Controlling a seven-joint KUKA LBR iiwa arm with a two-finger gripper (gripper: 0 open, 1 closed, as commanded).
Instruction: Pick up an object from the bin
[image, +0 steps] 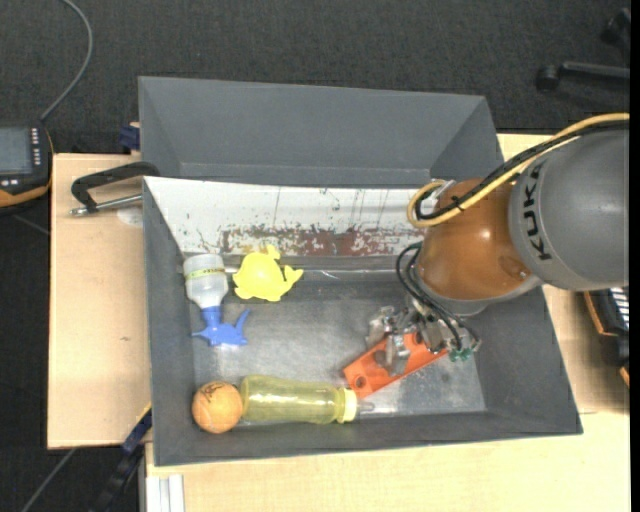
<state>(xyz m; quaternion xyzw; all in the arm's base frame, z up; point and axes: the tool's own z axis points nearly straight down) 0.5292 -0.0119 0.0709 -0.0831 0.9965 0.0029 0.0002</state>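
I am looking down at a flat, elongated orange plastic piece (380, 371) that is lying on the floor of the grey metal bin (163, 370), in its front right part. It is slanting from lower left up to upper right. The arm's gripper (408, 340) is hanging right over the piece's upper right end, and is overlapping it from my angle. I cannot tell whether the claw is released or clenched, nor whether it is touching the piece. The shiny orange-brown cover (468, 252) on the wrist is bulging above the claw, with the yellow and black cables (440, 200) looping over it.

Just left of the piece's lower end, a clear yellowish plastic bottle (292, 402) is lying on its side along the front wall, its cap end nearly touching the piece. A round orange-brown ball (217, 407) is resting against the bottle's other end.

Well apart, towards the back left, a yellow duck-shaped plastic toy (265, 277) is sitting beside a small clear bottle with a blue cap (205, 280). A blue plastic figure (222, 329) is lying just below that bottle.
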